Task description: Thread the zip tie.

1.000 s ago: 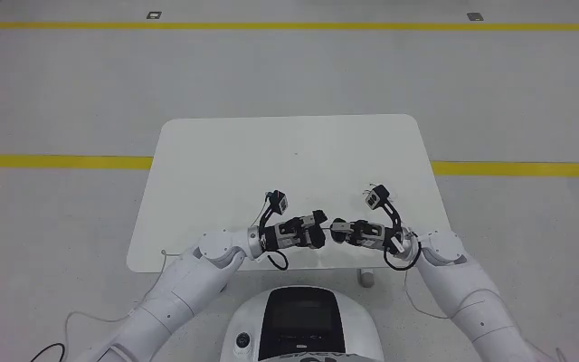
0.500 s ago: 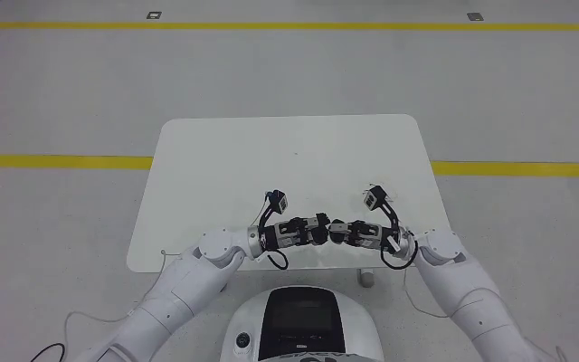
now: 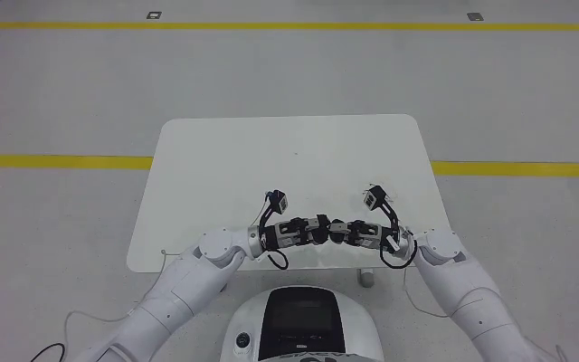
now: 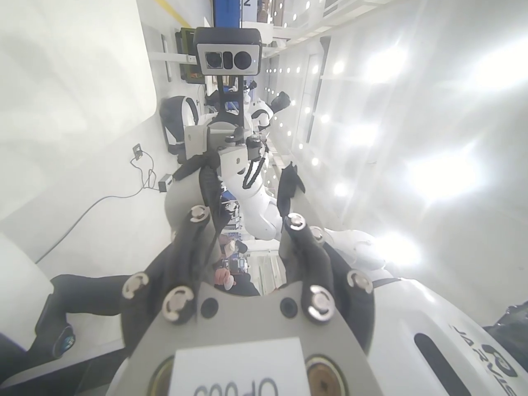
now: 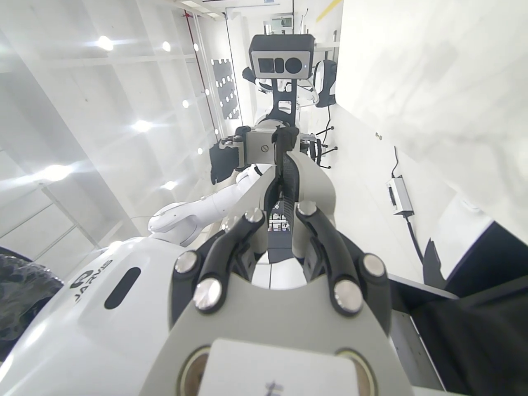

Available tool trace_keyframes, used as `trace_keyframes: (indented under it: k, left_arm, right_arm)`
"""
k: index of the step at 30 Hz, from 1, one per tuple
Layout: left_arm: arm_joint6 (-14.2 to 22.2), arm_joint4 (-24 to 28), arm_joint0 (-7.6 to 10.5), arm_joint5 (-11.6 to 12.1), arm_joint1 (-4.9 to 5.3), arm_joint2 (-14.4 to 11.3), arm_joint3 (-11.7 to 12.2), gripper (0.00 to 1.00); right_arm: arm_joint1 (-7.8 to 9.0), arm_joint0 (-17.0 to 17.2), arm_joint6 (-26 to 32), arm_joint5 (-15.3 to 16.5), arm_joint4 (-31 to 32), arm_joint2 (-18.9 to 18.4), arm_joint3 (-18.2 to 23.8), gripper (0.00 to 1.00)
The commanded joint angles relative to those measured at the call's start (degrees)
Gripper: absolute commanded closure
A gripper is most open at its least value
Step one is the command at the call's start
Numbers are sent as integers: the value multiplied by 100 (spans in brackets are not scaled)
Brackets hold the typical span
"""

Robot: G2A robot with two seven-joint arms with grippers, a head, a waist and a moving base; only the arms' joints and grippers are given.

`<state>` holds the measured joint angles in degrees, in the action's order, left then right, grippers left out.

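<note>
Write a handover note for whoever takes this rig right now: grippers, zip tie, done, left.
Left gripper: open, fingers spread, over the near part of the white table, tip to tip with the right one.
Right gripper: shut; whether it pinches the zip tie is too fine to tell.
Done: the two grippers meet facing each other.
Left: threading cannot be confirmed; check the tie's ends, then feed the tail through the head.

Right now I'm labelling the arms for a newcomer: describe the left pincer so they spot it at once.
Start at the white table. Over its near part, the left pincer sits toward the top view's left side, its tip almost meeting the right pincer. The left one stands open, while the right one is shut.
</note>
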<state>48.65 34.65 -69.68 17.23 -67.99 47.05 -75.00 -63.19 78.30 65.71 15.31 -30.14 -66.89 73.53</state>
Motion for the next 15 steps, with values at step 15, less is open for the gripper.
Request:
trace_keyframes:
  k: [15]
  left_arm:
    - [-35, -31, 33, -11, -10, -55, 55, 80]
  right_arm:
    - [9, -4, 1, 56, -45, 28, -8, 100]
